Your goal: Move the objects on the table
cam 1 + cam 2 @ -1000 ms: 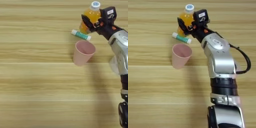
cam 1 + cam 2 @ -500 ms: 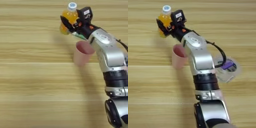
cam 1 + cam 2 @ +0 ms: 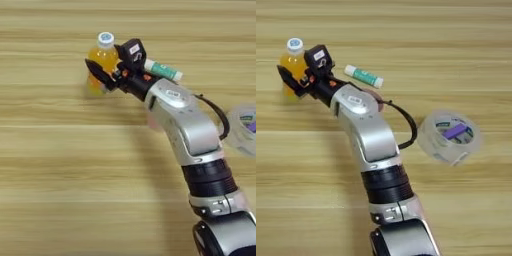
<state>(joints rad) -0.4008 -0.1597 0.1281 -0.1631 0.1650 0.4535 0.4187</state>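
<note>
In the upper left of the frame, the small orange juice bottle is seen upright, the table beneath it, its white cap uppermost, with the right gripper set against it. One black finger crosses the front of the orange body on the near side; the other finger lies at the bottle's right, close under the cap. The bottle is thus taken to be pinched between the two fingers; whether its base rests on the wood or is held above it cannot be told.

The relation that matters is this: the bottle sits at the very tip of the gripper, on its left, with its long axis vertical and crosswise to the forearm, which reaches in from the lower right. Any further carry would likely be downward in the frame.

Just right of the gripper, the white-and-teal glue stick lies flat, its long axis slanted from upper left to lower right. The pink paper cup is almost wholly hidden behind the arm; only a sliver of pink is visible. The clear tape roll with its purple core is found well apart at centre right.
</note>
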